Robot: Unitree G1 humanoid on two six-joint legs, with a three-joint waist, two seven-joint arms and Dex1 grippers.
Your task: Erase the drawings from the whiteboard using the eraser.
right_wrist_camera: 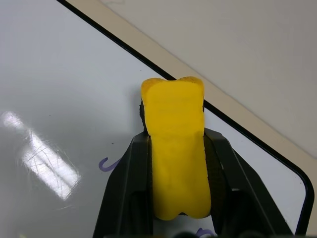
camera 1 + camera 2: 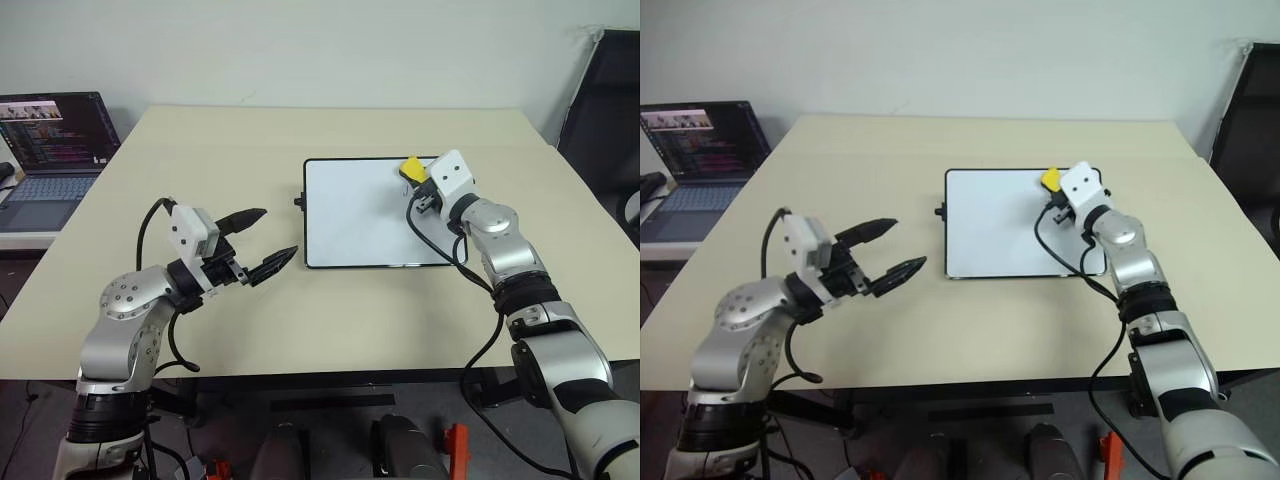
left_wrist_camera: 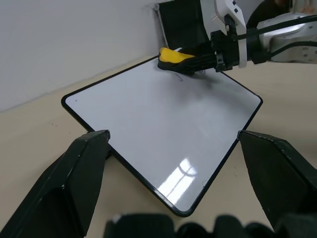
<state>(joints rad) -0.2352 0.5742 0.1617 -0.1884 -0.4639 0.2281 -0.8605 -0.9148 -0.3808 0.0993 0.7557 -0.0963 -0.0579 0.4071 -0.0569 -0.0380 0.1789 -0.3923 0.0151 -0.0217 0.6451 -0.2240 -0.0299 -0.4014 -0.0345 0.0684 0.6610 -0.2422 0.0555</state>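
Right gripper [image 1: 176, 148]: jaws clamped on the yellow eraser [image 1: 174, 144], one finger along each long side, so the black underside faces down onto the whiteboard [image 2: 360, 225]. Left gripper [image 2: 262, 240]: jaws spread wide, holding nothing, hovering over the table [image 2: 250, 330] at about 9 o'clock from the board, fingertips close to its frame; judged a standby or bracing posture.

The whiteboard lies flat near the table centre. The eraser sits at the board's far corner, roughly 1 o'clock from its middle, just inside the black frame. Remaining drawings [image 1: 110, 164]: faint curved marker strokes just beside and under the eraser. The rest of the white surface looks clean.

Judgement: wiping is well advanced; the last strokes at this corner remain. The lengthwise grip keeps the pad flat for even contact.

A laptop [image 2: 50, 160] stands at 10 o'clock, off the table edge.
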